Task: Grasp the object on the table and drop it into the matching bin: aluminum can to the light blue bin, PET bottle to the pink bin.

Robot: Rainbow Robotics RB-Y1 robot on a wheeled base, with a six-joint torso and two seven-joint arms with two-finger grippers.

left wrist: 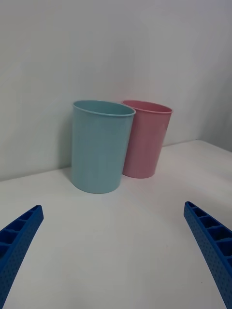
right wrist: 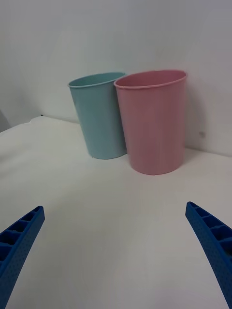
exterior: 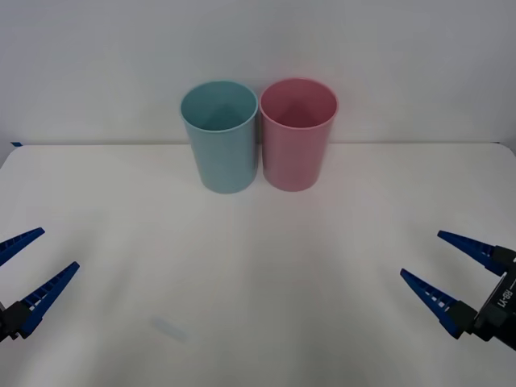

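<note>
Plain white table (exterior: 258, 282) against a grey wall, light blue bin (exterior: 219, 137) touching the pink bin (exterior: 297, 135) at the back. Left gripper (exterior: 28, 270) and right gripper (exterior: 451, 270) both spread wide, empty. Can't spot any can anywhere, so reaching now would probably just grab air.

Soft, even light; faint shadows; mild overall blur.

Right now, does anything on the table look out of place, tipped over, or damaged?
Nothing stands out. The light blue bin and the pink bin stand upright side by side at the back of the white table, both undamaged. The left claw and right claw hang open near the front corners, holding nothing.
</note>
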